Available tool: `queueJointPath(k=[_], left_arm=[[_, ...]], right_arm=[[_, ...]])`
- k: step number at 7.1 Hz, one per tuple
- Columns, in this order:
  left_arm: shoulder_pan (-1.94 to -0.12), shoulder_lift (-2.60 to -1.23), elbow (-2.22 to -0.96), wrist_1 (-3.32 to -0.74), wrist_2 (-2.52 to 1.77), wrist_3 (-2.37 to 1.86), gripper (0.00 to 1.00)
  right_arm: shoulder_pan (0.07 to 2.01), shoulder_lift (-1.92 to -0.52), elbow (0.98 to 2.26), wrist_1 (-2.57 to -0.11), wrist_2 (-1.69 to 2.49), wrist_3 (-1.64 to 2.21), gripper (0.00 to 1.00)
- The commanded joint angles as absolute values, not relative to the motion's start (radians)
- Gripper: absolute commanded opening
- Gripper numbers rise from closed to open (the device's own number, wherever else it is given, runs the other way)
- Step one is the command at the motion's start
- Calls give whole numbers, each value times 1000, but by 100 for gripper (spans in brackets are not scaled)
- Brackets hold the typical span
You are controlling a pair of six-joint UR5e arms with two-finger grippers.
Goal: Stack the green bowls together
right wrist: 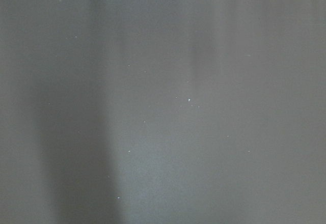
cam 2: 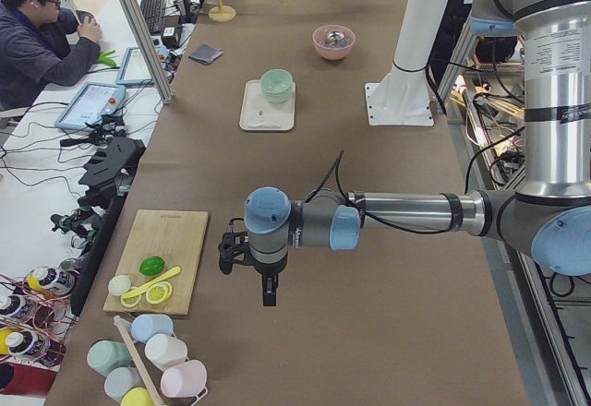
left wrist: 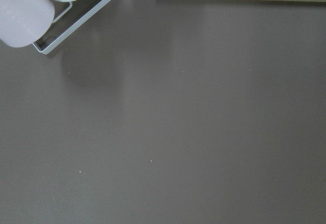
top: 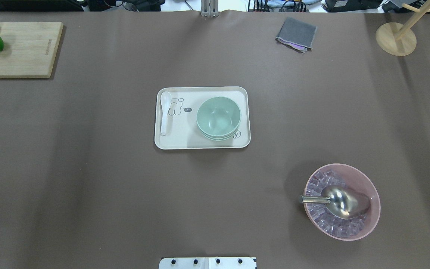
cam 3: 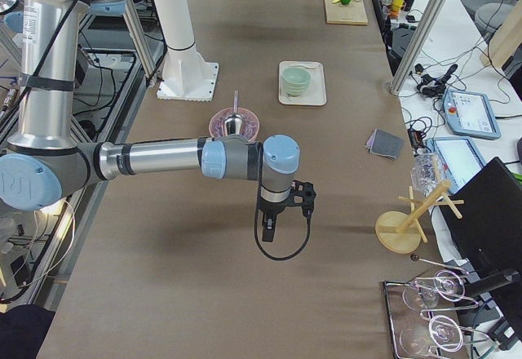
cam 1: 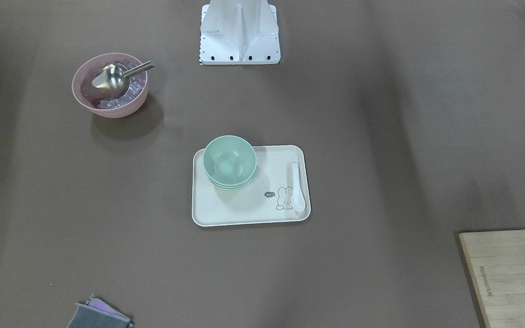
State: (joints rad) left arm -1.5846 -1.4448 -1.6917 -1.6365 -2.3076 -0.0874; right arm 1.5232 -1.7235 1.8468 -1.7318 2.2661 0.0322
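Matte mint-green bowls (cam 1: 229, 160), round, nested on cream tray (cam 1: 249, 214).

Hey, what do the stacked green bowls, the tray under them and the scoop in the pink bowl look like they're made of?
Green bowls: likely matte plastic; even pale mint colour, soft dull sheen.
Tray: probably plastic or melamine; cream, matte, with a printed rabbit drawing.
Scoop: metal, polished; mirror-like silver reflections.
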Motion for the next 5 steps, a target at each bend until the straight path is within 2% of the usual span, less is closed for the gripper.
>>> queueJointPath(k=[1,5], left_arm=[[-1585,-1443,-1692,-1635,-2306,-87,99],[-1585,-1431,-1690,-1635,-2306,-87,99]], right_arm=[[1520,-1724,1847,-1730,2296,32,100],[1505,-1724,1847,-1730,2299,32,100]])
